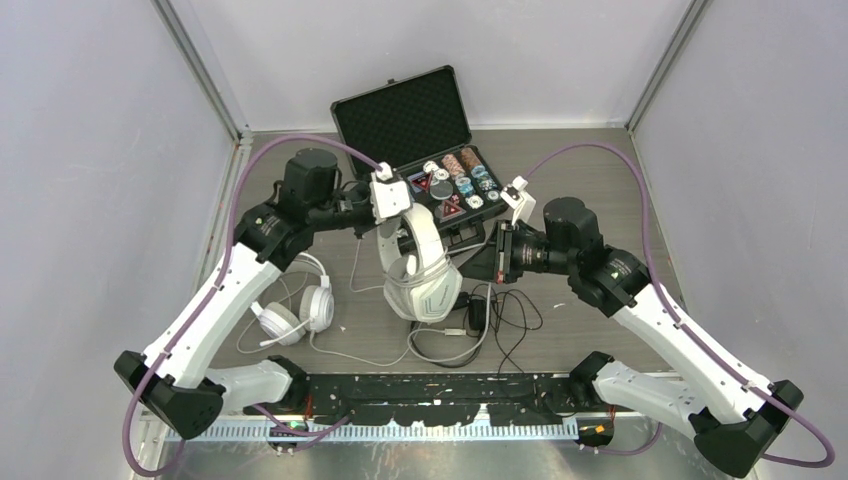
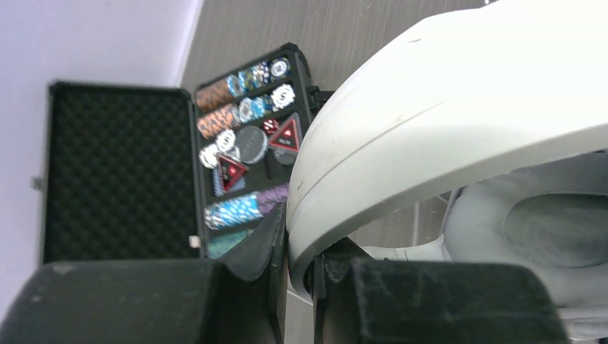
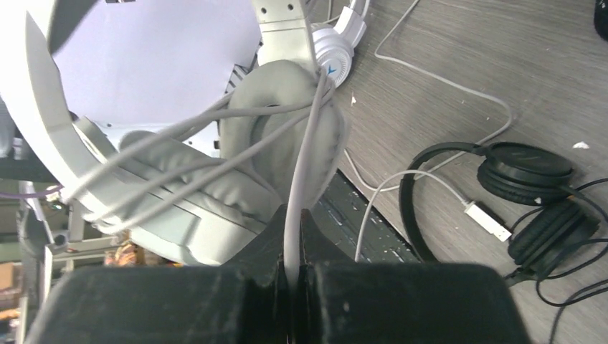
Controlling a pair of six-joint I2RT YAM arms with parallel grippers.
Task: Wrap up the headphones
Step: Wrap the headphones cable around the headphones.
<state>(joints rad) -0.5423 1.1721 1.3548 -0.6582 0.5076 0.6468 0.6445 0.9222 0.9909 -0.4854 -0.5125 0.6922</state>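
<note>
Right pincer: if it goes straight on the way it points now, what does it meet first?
Probably the grey ear cushion of the white-grey headset, just ahead of the right pincer; the pinched cord leads there. Depth is unclear.

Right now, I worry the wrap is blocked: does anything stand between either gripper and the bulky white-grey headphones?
Nothing visible does. The left gripper clamps the headband of the white-grey headphones, and the right gripper pinches their cord directly.

- over-ear headphones: white shell, grey cushions, pale grey cord;
- on-ear headphones: black;
- round-cup headset: white;
- case: black, dimpled foam;
- chips: striped orange, blue, white;
- table: grey-brown woodgrain;
- arm cables: purple.
</note>
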